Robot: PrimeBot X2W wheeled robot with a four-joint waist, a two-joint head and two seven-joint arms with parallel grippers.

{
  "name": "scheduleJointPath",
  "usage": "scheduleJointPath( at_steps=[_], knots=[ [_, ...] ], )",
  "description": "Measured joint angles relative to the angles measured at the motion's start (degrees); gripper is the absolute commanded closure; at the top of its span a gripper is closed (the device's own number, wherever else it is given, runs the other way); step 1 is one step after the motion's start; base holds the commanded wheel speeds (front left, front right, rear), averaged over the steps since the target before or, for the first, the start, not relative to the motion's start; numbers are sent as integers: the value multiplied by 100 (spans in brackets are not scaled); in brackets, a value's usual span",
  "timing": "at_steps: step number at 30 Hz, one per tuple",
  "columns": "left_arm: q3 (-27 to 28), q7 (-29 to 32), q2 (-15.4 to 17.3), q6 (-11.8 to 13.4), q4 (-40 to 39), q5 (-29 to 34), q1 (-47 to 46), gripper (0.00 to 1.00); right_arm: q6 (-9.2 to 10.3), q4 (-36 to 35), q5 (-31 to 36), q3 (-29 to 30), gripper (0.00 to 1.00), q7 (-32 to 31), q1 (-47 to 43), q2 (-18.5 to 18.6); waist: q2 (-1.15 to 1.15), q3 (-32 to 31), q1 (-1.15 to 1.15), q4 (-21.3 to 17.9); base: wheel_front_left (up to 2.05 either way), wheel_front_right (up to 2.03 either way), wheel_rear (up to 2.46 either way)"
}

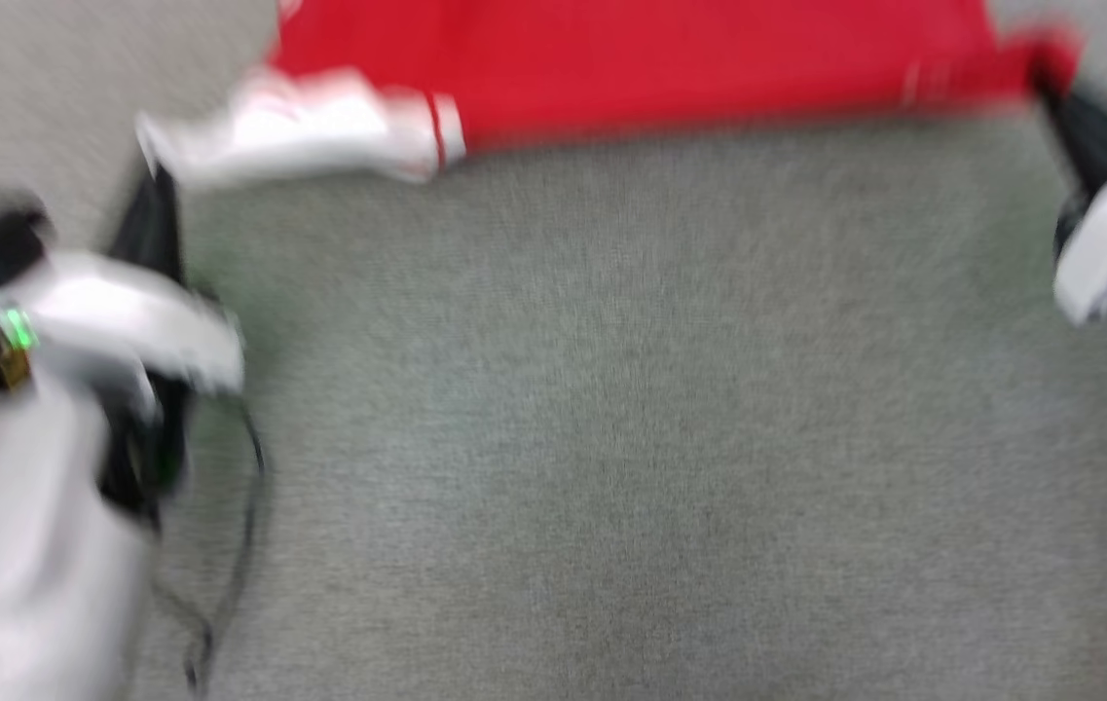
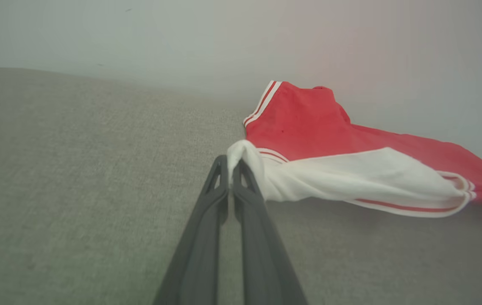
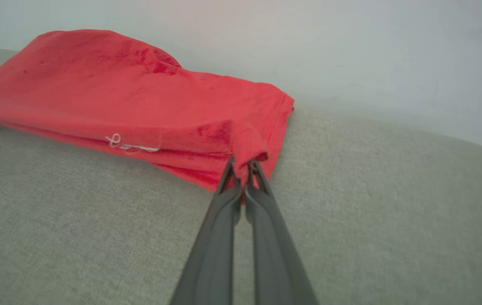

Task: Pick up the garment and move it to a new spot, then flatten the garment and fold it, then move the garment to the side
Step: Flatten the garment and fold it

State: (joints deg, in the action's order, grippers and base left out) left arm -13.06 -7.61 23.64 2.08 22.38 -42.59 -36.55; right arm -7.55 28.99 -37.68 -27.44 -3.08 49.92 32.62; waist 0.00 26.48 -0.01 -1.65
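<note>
The garment [image 1: 631, 68], red with a white sleeve, stretches across the top of the blurred head view on a grey cloth surface. My left gripper [image 1: 152, 180] is shut on the white sleeve at the garment's left end; in the left wrist view its fingertips [image 2: 231, 166] pinch a fold of the white sleeve [image 2: 351, 178]. My right gripper [image 1: 1054, 88] is shut on the garment's red right corner; in the right wrist view the tips [image 3: 243, 167] clamp a red hem fold [image 3: 249, 146]. The garment [image 3: 139, 106] lies bunched there, and no print shows.
The grey fabric surface [image 1: 611, 438] spreads wide below the garment. A pale wall [image 2: 181, 38] rises behind the surface's far edge. A thin dark cable [image 1: 246, 526] hangs by my left forearm [image 1: 37, 545].
</note>
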Motion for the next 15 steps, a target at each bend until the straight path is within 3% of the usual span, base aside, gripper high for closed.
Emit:
scheduleJointPath(
  at_steps=[10, 15],
  knots=[
    [-31, 253, 85, 748, -1636, -169, 2855, 100, -1, -656, 33, 711, 100, -341, -2536, 9, 0, -1272, -1, 136, 0, 0, 0],
    [32, 539, 182, 1160, -2451, -324, 4067, 100, -2, -1220, 189, 1259, 100, -537, -3699, -170, 0, -1736, -2, 181, 0, 0, 0]
  ],
)
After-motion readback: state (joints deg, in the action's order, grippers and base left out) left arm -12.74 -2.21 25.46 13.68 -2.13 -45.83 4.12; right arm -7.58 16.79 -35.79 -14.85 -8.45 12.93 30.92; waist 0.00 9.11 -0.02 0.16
